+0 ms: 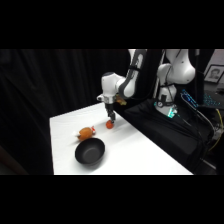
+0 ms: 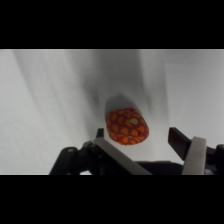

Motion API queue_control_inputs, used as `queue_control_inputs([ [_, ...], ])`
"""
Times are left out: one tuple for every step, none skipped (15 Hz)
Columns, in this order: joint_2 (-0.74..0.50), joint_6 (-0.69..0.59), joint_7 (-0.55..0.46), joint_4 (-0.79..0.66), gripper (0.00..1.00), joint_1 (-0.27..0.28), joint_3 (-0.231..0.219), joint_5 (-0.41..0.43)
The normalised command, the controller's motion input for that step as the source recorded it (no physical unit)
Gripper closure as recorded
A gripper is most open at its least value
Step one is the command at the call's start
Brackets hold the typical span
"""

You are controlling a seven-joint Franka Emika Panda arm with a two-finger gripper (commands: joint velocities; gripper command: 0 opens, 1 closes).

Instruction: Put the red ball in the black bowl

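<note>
We see the end effector [image 2: 136, 136] open, fingers above the red ball [image 2: 127, 126] w/ a wider gap on the right side; ball sits on the white surface [image 1: 150, 160]. From the ball, the black bowl [image 1: 90, 152] lies nearer the camera, w/ a lumpy orange-brown obj [image 1: 86, 133] between them, off to the left.

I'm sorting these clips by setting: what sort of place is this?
Probably a robotics lab or test cell. A white robot arm reaches over a bare white table, its gripper at a red ball, with a black bowl nearby. Black curtains hang behind.
</note>
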Motion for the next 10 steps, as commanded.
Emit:
queue_control_inputs([
  [0.18, 0.21, -0.22, 0.05, 0.0, -0.131, 0.101, 0.191],
  [0.18, 0.19, -0.24, 0.07, 0.0, -0.149, 0.132, 0.214],
  [0.17, 0.18, -0.25, 0.08, 0.0, -0.154, 0.145, 0.207],
  [0.16, 0.16, -0.27, 0.09, 0.0, -0.166, 0.166, 0.213],
  [0.14, 0.15, -0.27, 0.09, 0.0, -0.169, 0.171, 0.207],
  [0.11, 0.16, -0.28, 0.09, 0.0, -0.175, 0.177, 0.206],
  [0.09, 0.15, -0.29, 0.09, 0.0, -0.187, 0.183, 0.204],
  [0.08, 0.14, -0.27, 0.09, 0.0, -0.171, 0.16, 0.177],
  [0.07, 0.14, -0.23, 0.09, 0.0, -0.141, 0.12, 0.14],
  [0.06, 0.12, -0.22, 0.1, 0.0, -0.131, 0.106, 0.132],
])
